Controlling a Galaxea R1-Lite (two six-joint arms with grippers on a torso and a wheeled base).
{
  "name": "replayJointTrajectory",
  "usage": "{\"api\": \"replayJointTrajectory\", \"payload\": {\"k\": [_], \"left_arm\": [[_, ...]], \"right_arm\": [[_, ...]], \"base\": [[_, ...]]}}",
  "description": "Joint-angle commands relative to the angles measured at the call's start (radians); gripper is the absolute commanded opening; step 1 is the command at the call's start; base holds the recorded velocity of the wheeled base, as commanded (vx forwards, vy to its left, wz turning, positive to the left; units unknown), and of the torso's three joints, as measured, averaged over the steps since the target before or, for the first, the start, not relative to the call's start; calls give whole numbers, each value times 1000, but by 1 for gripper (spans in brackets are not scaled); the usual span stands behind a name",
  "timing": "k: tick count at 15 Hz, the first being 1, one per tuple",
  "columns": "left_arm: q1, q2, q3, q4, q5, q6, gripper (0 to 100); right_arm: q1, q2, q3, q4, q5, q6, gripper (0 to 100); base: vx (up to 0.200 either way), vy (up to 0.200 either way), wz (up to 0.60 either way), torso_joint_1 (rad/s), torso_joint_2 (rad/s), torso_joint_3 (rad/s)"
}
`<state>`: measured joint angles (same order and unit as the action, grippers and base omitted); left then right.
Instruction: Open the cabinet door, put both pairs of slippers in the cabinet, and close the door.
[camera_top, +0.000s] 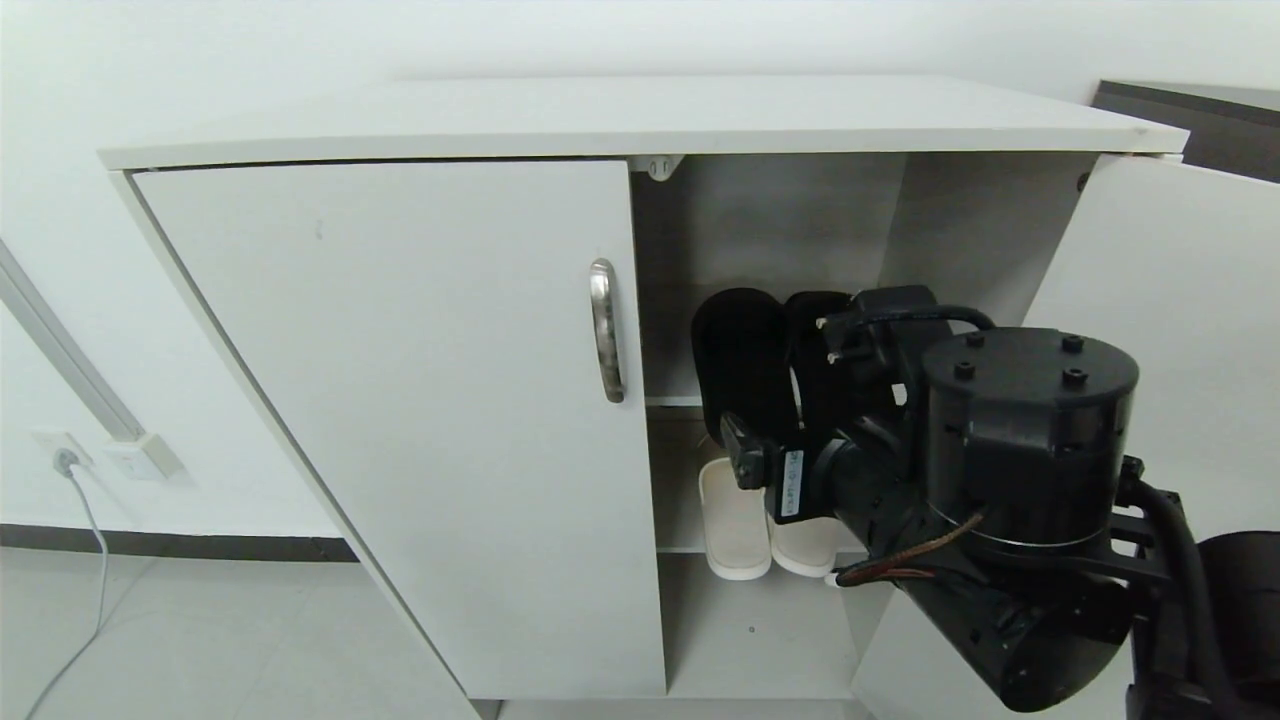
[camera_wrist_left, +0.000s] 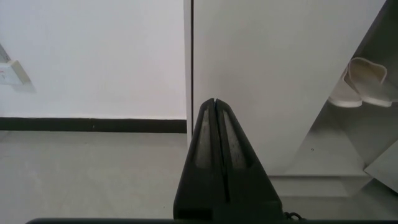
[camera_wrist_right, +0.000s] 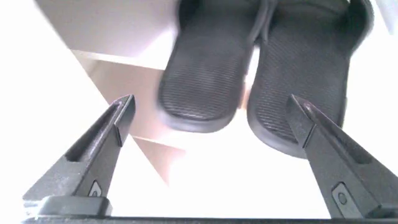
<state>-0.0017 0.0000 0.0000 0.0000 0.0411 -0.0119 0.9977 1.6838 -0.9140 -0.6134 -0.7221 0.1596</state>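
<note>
Cabinet shelf holds black slippers; right gripper spread wide, empty; left gripper closed.

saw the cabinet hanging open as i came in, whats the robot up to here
The robot is putting slippers away in the white cabinet. The right-hand door stands open and the left-hand door is shut. The black slippers sit on an upper shelf, the white slippers on the shelf below. The right gripper is open just in front of the black pair, holding nothing. The left gripper is shut, low near the cabinet front. The open door is not yet closed.
</note>
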Motion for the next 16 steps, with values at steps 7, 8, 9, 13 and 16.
{"api": "replayJointTrajectory", "payload": {"k": [7,8,9,13,16], "left_arm": [[0,0,0,0,0,-2,0],[0,0,0,0,0,-2,0],[0,0,0,0,0,-2,0],[0,0,0,0,0,-2,0],[0,0,0,0,0,-2,0]], "right_arm": [[7,13,49,-9,6,1,0],[7,19,46,-11,6,1,0],[7,22,46,-11,6,1,0],[7,43,41,-12,6,1,0],[6,42,41,-17,6,1,0]], "base": [[0,0,0,0,0,0],[0,0,0,0,0,0],[0,0,0,0,0,0],[-50,0,0,1,1,1],[-200,0,0,5,2,4]]}}
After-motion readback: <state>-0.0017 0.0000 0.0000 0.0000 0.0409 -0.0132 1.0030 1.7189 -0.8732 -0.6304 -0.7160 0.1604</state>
